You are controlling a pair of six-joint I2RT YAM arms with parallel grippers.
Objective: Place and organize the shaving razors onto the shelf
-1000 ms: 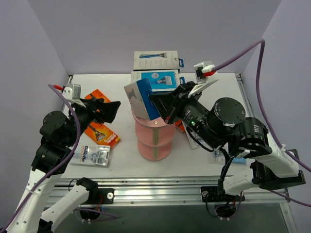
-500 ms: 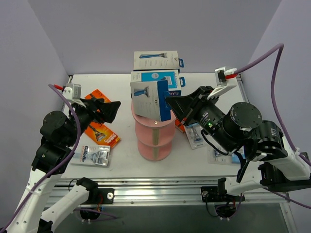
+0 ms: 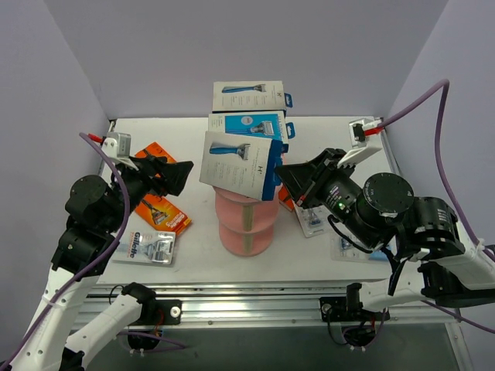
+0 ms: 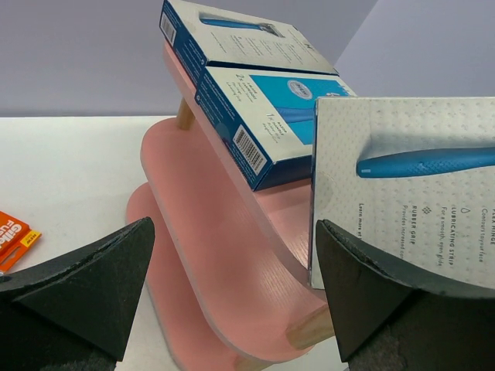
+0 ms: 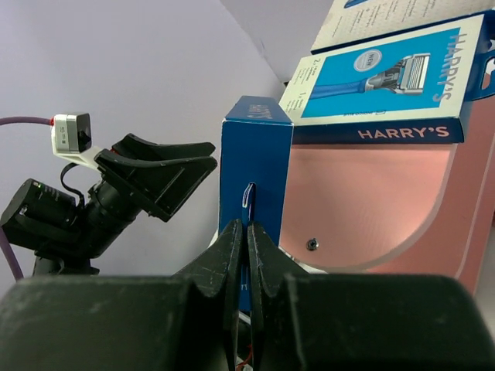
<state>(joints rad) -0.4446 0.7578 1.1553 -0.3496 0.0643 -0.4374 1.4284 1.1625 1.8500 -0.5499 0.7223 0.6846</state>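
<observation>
Fingers of my right gripper (image 3: 285,179) are pinched shut on the edge of a razor box (image 3: 236,164), tilted over the near end of the shelf (image 3: 246,232); my left gripper (image 3: 179,176) hangs wide open beside it.

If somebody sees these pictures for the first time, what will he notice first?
The pink shelf stands in the middle, with two Harry's boxes on its far end. The right hand, shut, holds a third box tilted over the near end; the left hand hovers open on the left.
</observation>
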